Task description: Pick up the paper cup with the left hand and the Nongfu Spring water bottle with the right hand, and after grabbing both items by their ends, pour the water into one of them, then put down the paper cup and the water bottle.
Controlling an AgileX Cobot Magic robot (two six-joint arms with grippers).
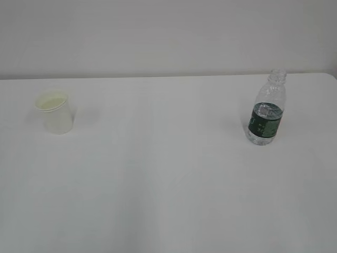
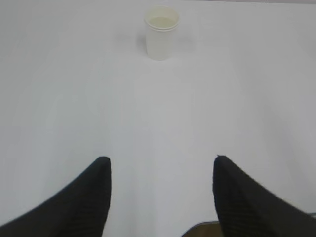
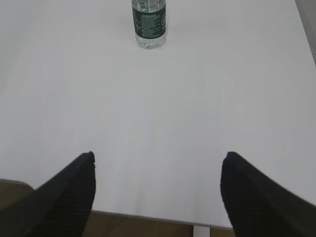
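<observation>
Left gripper gapes wide, cup well ahead; right gripper gapes wide, bottle well ahead.

One cup and one bottle are seen on one table. Two grippers are counted, the left and the right, each with two fingers.

My left gripper hung high with its two black fingers spread well apart and nothing between them. My right gripper was likewise parted wide, its black fingers empty, neither touching anything.
</observation>
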